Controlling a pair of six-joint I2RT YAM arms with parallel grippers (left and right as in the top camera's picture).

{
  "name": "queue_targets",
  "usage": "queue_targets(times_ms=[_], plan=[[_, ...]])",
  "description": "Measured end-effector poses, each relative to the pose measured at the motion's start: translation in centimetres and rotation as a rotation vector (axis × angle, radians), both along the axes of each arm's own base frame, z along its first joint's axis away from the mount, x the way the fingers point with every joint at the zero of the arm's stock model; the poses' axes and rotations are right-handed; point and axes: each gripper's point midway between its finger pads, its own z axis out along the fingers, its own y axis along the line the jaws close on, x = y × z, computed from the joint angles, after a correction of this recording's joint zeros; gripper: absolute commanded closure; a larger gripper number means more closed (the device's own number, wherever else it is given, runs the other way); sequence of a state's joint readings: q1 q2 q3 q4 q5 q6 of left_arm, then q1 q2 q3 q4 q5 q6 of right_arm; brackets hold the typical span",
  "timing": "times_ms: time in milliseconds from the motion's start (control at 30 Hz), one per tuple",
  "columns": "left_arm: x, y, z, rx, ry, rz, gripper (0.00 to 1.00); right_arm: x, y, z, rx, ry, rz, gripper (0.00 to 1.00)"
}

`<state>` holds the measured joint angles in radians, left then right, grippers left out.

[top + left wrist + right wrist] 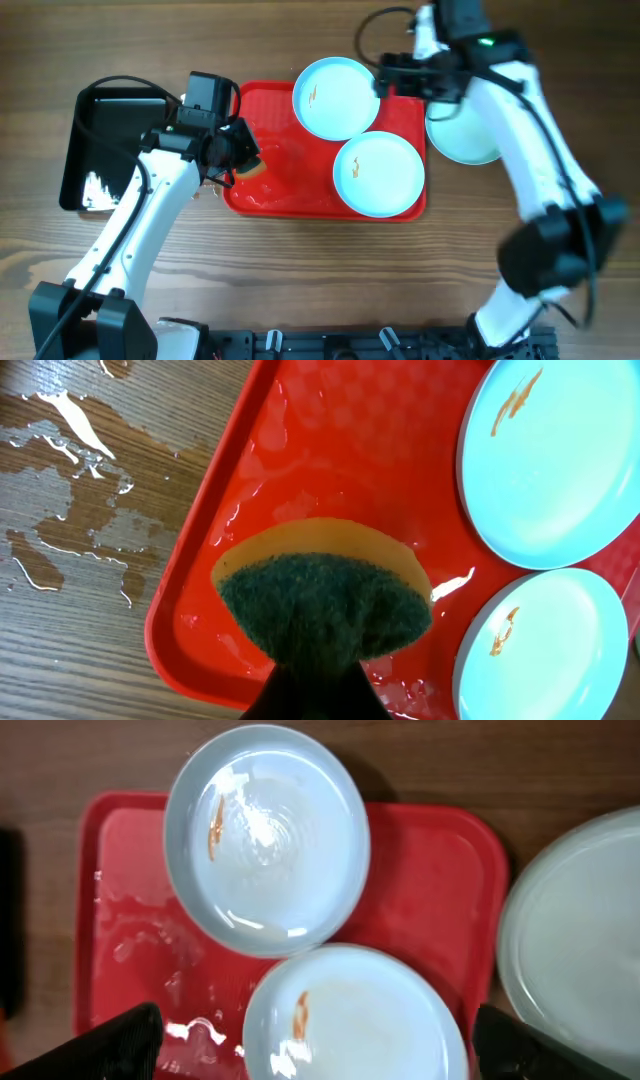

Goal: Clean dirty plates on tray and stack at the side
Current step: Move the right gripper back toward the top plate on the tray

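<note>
L tool (238, 152) clamped on sponge (322, 595) at 9 o'clock of tray (300, 440); R tool (330, 1045) wide open, empty, above 2 smudged plates (265, 840).

A wooden table (330, 270) carries a red tray (285, 175). A black tray (108, 132) lies left of the red tray, one pale plate (458, 142) sits just right of it, and water puddles (60, 490) spread beside its left rim.

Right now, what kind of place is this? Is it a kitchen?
Likely a robot practice bench set up for dishwashing, not a real kitchen: a wooden table, smudged plates on a wet red tray, and a scrubbing sponge.
</note>
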<state>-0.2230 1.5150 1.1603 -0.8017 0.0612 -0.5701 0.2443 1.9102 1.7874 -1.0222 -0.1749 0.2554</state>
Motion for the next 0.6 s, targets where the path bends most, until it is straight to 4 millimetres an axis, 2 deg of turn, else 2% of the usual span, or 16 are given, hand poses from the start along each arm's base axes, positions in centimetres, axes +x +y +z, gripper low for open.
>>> queue_targets(times_ms=[67,133,200,333,433,500,600], plan=[[0.0,0.0,0.0,0.0,0.002,0.0,0.96,1.5,0.8,-3.3,-0.033,0.03,0.006,0.12],[-0.1,0.0,-0.1,0.001,0.006,0.0,0.96,2.4,0.9,-7.3,-0.058,0.085,-0.027,0.37],[-0.1,0.0,-0.1,0.001,0.006,0.0,0.96,3.4,0.9,-9.3,-0.066,0.09,-0.051,0.52],[-0.2,0.0,-0.1,0.002,0.011,0.0,0.96,5.2,1.2,-10.6,-0.053,0.05,-0.073,0.52],[-0.3,0.1,-0.1,0.003,0.013,0.0,0.96,5.7,1.4,-13.0,-0.051,0.07,-0.076,0.56],[-0.3,0.1,-0.1,0.003,0.013,-0.001,0.96,5.4,1.4,-14.8,-0.057,0.104,-0.078,0.67],[-0.3,0.1,-0.1,0.003,0.013,-0.001,0.96,5.2,1.5,-16.3,-0.053,0.135,-0.086,0.94]])
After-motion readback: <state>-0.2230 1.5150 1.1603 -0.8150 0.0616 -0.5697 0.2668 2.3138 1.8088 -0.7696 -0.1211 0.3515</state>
